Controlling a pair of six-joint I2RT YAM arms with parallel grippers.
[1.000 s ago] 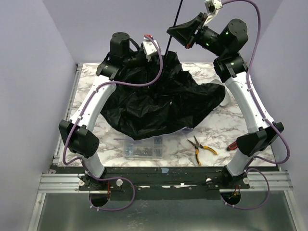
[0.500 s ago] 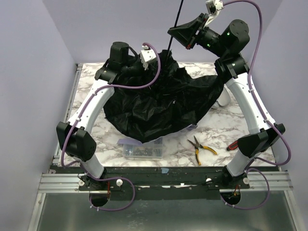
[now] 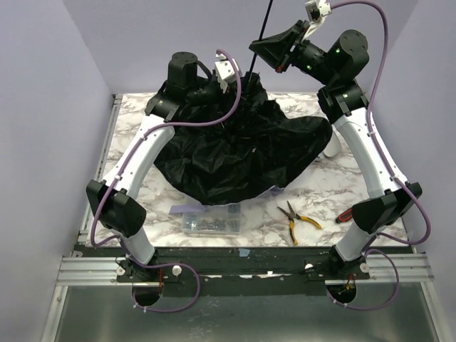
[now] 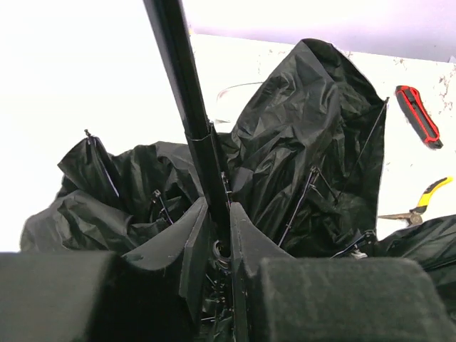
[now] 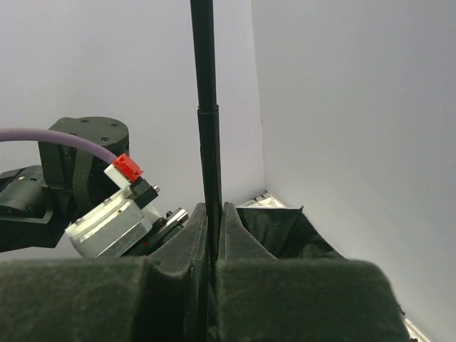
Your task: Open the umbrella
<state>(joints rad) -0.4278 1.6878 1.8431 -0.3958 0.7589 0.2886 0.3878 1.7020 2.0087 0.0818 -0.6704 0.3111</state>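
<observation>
Left wrist view: your left gripper [image 4: 219,214] pinches the umbrella [image 4: 299,128] by its shaft, with black canopy bunched just beyond the jaws. Your right gripper [image 5: 213,211] clamps that shaft higher up.

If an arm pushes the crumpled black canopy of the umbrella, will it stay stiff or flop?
Probably floppy: the crumpled black umbrella canopy sags in loose folds. Its thin metal ribs look bendable and may snag.

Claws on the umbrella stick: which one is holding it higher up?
The right claw: it pinches the umbrella's shaft high in the air. The left claw sits lower, down at the black canopy.
</observation>
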